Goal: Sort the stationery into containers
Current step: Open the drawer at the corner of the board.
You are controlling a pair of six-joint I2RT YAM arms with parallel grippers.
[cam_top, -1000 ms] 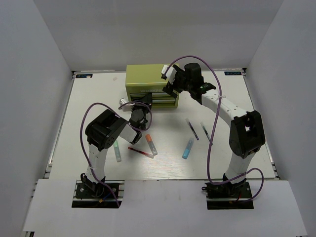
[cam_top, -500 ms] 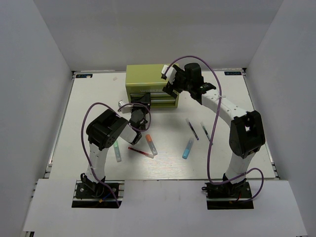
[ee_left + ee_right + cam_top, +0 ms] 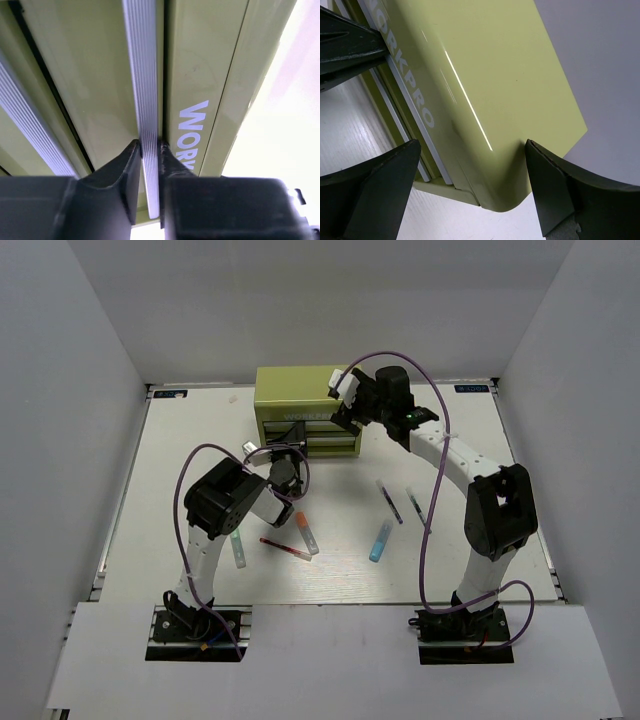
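Left gripper (image 3: 150, 150) pinched on drawer handle strip (image 3: 144, 75) — likely to pull it open | right gripper (image 3: 470, 185) wide, straddling cabinet (image 3: 485, 75) corner, seemingly bracing | 6 pens (image 3: 305, 531) loose on table (image 3: 200, 440), awaiting sorting

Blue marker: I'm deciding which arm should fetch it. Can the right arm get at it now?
Probably yes: the blue marker lies uncovered in front of that arm's base, and the right hand stands open and empty at the cabinet.
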